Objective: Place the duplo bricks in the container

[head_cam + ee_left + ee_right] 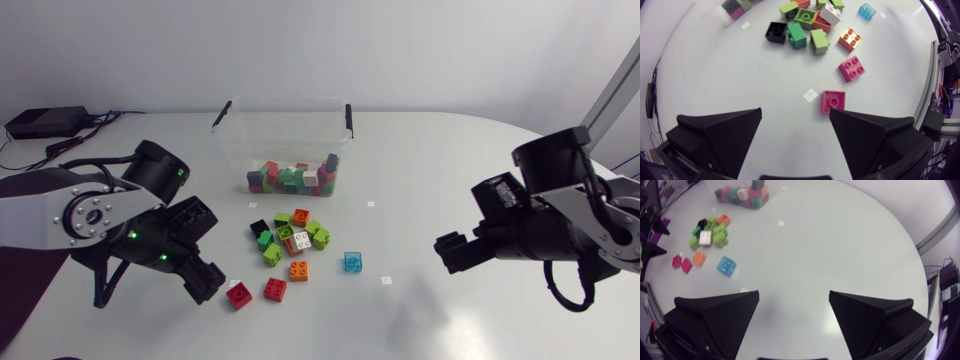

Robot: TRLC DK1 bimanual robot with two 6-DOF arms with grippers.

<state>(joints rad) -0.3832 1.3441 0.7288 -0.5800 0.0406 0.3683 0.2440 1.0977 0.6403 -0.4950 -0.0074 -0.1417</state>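
A clear plastic container (285, 135) with black handles stands at the back of the table with several coloured duplo bricks inside. In front of it lies a loose cluster of bricks (291, 238) in green, orange, white and black. Nearer the front lie an orange brick (299, 270), a translucent blue brick (352, 262) and two red bricks (275, 289). My left gripper (205, 281) is open, low over the table. The nearer red brick (833, 100) lies just ahead of one of its fingers, not between them. My right gripper (450, 252) is open and empty at the right, far from the bricks.
Small white markers (371, 204) dot the table. A black box (45, 121) with cables sits at the back left corner. In the right wrist view, bare tabletop (840, 245) stretches ahead of that gripper.
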